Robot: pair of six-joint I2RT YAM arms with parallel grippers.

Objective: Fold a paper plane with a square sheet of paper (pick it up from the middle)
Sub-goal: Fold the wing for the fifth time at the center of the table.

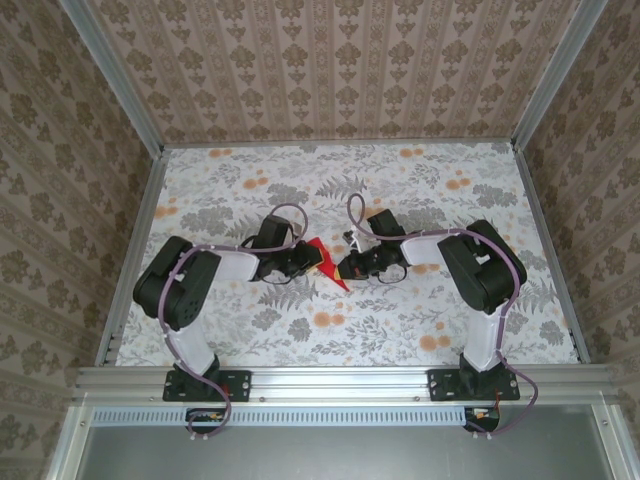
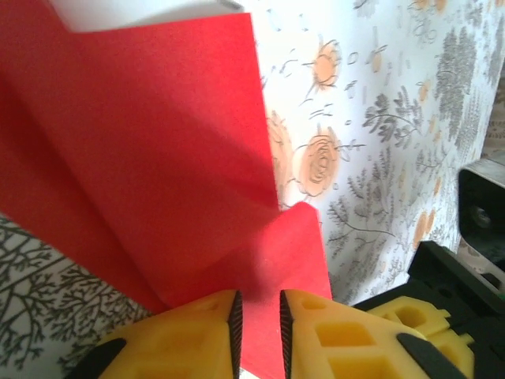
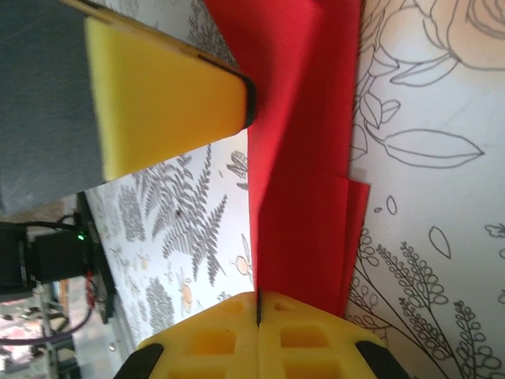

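right gripper (image 3: 258,309) pinched fully shut on the edge of the creased red paper (image 3: 304,158); left gripper (image 2: 259,324) jaws narrowly apart, paper flap in the gap

The square sheet of paper (image 2: 158,158) is thin, matt red paper, smooth apart from its sharp creases. The left claw (image 2: 258,304) and the right claw (image 3: 258,298) have fingers (image 2: 181,339) of matt yellow plastic with moulded pockets, faced with thin black rubbery pads (image 2: 235,312). The surface (image 2: 379,118) looks like a smooth, matt covering printed with flowers. The frame rails (image 1: 340,382) are pale brushed metal. The arms (image 1: 230,264) wear smooth black and white plastic shells, faintly shiny.
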